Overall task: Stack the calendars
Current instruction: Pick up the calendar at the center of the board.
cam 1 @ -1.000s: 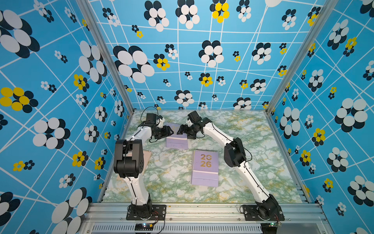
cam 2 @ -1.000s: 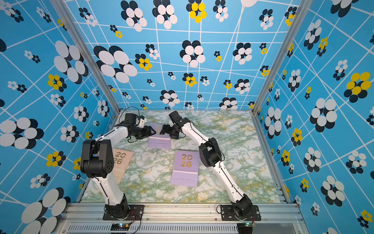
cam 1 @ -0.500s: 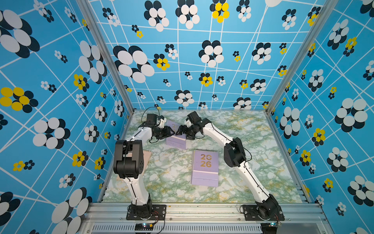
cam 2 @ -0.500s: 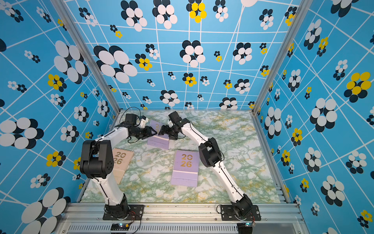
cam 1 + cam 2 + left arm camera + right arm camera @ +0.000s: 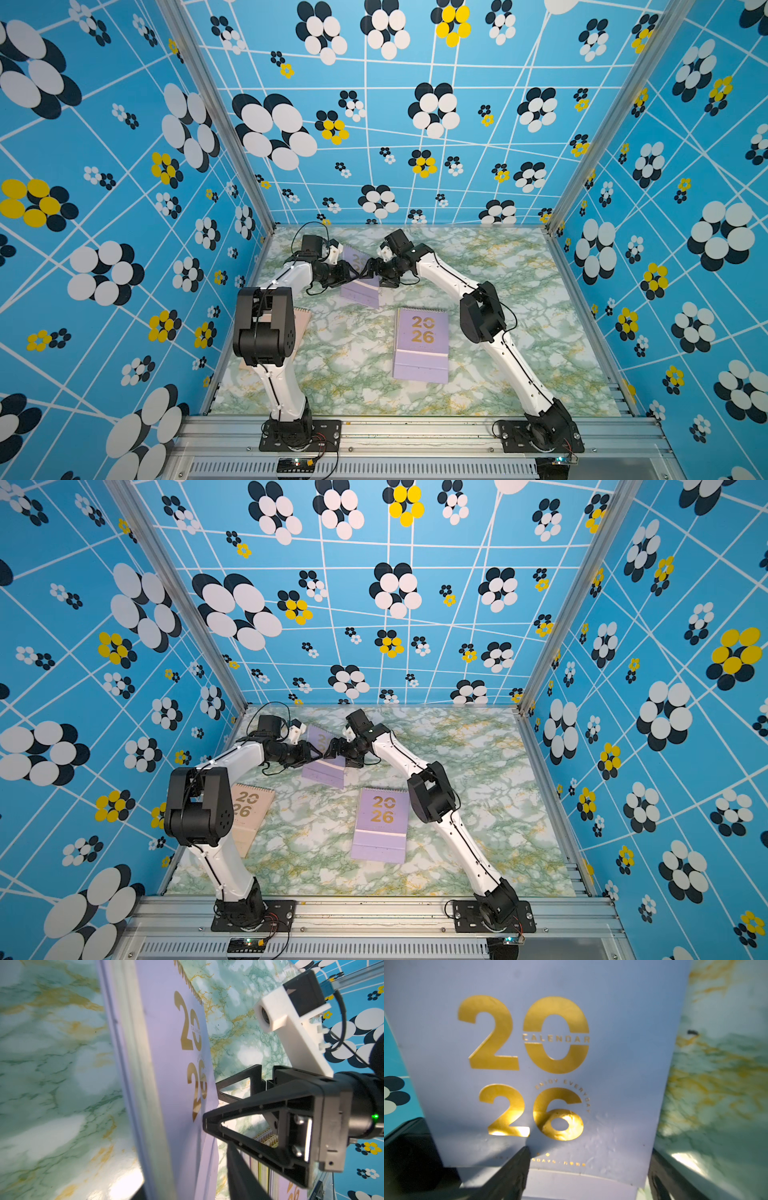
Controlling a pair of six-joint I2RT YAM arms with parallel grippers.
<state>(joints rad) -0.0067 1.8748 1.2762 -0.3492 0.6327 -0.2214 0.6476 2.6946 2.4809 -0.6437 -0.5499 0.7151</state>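
In a top view the tilted lavender spiral-bound calendar (image 5: 360, 293) sits far back, with the left gripper (image 5: 356, 270) and right gripper (image 5: 371, 270) tip to tip over it. The left wrist view shows its edge between the right gripper's wide jaws (left gripper's hold: cannot tell). In the right wrist view its long axis runs away from that gripper.

One lavender calendar (image 5: 360, 291), spiral-bound with gold "20 26" on its cover, sits furthest back, skewed and apparently tilted up along one side. A second lavender calendar (image 5: 422, 347) lies flat in the middle, spiral edge away. A peach calendar (image 5: 251, 812) lies flat well to its left, partly hidden.
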